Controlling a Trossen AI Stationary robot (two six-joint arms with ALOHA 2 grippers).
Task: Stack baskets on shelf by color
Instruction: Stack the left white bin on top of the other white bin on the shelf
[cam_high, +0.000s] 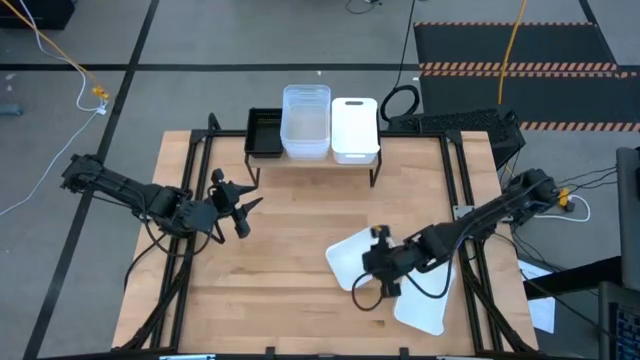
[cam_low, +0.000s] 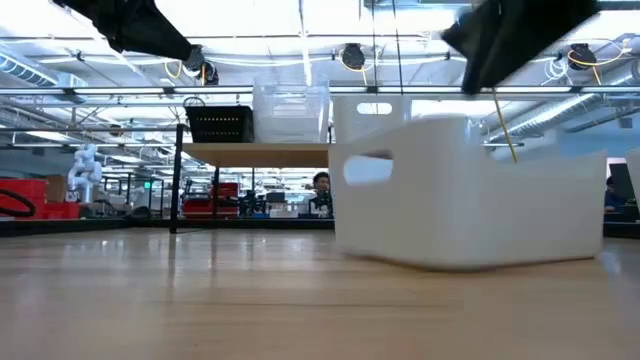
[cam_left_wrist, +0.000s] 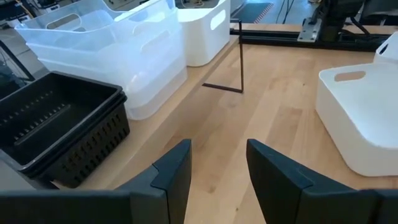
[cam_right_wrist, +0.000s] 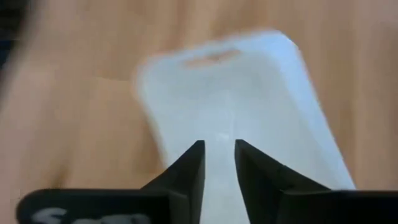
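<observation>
White basket (cam_high: 352, 262) lies lower right of centre in the high view, its long axis slanting toward the lower right — the right gripper (cam_high: 381, 262) hangs over its upper-left end, the nearer arm by far. Right wrist view: fingers slightly apart above its rim, clamped on nothing. Left gripper (cam_left_wrist: 217, 168), fingers apart, waits mid-left.

Overhead, table-level and two wrist cameras all share the white basket (cam_high: 350, 262).
</observation>
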